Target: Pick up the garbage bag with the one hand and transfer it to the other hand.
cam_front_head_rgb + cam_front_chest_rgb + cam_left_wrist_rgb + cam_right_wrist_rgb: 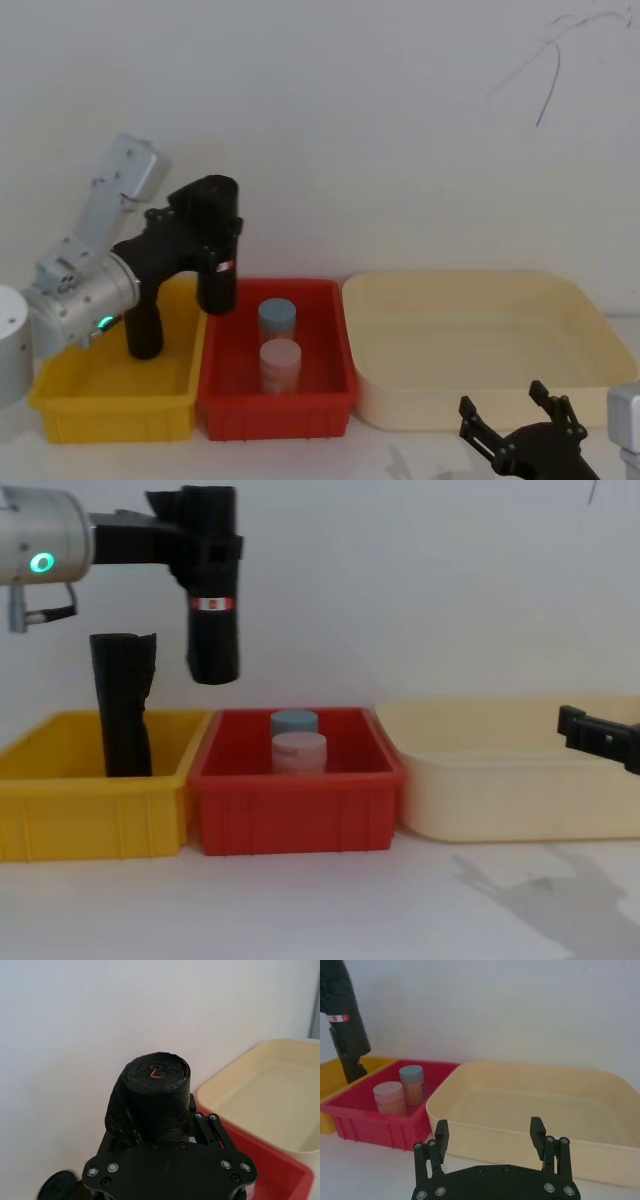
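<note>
Pickup looks done: my left tool (205, 548) is clamped on the upper part of the bag (213, 640), which hangs upright in the air above the red bin's (295, 820) left edge. The handover is left. My right tool (490, 1132) sits low before the cream tray (600, 1155), fingers apart, holding nothing.

Upright garbage bag (216, 250) in left pincer (205, 228), over red bin (276, 414).
</note>
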